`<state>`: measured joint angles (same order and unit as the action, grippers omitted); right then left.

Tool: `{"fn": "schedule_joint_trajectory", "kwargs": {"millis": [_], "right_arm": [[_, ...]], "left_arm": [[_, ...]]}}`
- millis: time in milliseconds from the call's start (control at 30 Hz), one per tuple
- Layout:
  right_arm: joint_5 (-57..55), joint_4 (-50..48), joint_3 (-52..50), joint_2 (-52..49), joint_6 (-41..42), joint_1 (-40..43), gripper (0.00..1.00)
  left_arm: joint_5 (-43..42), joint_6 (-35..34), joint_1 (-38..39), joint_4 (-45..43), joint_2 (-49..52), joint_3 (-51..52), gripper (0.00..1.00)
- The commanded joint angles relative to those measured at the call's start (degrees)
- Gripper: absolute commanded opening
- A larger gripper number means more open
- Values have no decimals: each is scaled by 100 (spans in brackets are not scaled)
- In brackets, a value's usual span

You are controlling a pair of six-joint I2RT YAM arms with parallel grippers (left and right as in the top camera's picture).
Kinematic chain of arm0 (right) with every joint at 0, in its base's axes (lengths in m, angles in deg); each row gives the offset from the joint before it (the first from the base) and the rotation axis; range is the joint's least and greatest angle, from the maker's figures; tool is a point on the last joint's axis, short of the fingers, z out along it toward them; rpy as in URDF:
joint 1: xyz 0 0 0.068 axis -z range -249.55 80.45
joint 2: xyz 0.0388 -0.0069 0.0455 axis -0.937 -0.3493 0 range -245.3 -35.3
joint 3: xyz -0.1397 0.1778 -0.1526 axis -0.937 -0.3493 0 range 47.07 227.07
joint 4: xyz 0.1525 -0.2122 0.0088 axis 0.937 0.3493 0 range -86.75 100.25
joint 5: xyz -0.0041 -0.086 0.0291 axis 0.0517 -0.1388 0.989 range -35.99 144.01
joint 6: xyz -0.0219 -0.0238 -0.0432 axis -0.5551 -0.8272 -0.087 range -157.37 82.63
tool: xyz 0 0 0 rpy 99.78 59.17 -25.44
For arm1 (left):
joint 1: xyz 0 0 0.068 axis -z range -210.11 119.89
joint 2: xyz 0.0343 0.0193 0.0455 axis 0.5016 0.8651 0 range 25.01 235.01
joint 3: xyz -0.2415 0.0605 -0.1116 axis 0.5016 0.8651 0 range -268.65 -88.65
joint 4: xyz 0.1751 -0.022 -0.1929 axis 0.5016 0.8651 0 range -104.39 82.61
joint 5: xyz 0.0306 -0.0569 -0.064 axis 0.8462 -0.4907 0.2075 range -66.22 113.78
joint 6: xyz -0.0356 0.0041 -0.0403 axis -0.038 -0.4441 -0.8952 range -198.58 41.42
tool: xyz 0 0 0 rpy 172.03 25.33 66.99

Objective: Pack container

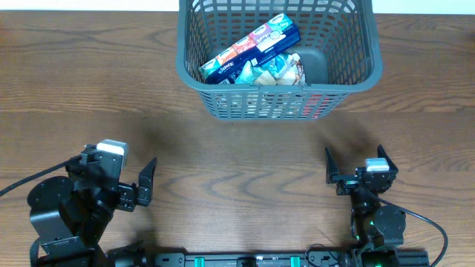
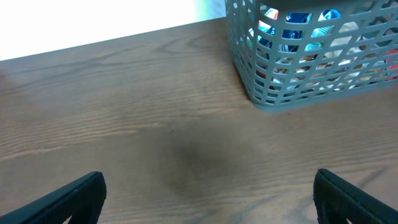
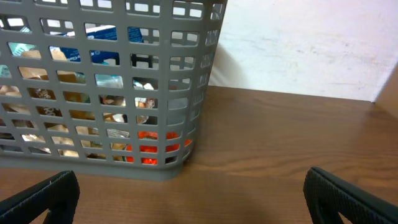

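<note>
The container [image 1: 278, 85], a large dark grey lattice basket, stands at the far middle of the wooden table. Inside it lie a long blue box [image 1: 252, 48] and crinkled light packets [image 1: 280, 69]. Something red [image 3: 155, 146] shows through the lattice low in the basket's near right corner. My left gripper [image 1: 119, 165] hovers open near the front left, far from the basket, with nothing between its fingers [image 2: 81, 196]. At the front right, my right gripper [image 1: 356, 157] is also open and empty. Its wrist view faces the basket wall [image 3: 93, 167] from close by.
Bare brown wood [image 1: 237, 156] lies between the basket and both grippers. A pale wall [image 3: 311, 43] rises behind the table's far edge. Black cables trail from both grippers' wrists.
</note>
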<state>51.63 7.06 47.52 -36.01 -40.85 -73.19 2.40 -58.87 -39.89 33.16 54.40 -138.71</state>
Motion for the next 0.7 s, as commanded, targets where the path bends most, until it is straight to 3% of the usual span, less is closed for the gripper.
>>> {"fn": "schedule_joint_trajectory", "kwargs": {"millis": [0, 100, 300, 533, 667], "right_arm": [[-61, 24, -13, 33, 90, -85, 99], [-61, 24, -13, 33, 90, -85, 99], [-61, 24, -13, 33, 90, -85, 99], [-61, 24, -13, 33, 90, -85, 99], [-61, 24, -13, 33, 90, -85, 99]], "left_arm": [[131, -31, 105, -26, -85, 35, 99], [0, -28, 444, -280, -232, 37, 99], [487, -7, 1333, -2000, -601, 387, 99], [673, -7, 1473, -4439, -1316, 2087, 99], [866, -7, 1469, -5246, -1652, 3025, 99]]}}
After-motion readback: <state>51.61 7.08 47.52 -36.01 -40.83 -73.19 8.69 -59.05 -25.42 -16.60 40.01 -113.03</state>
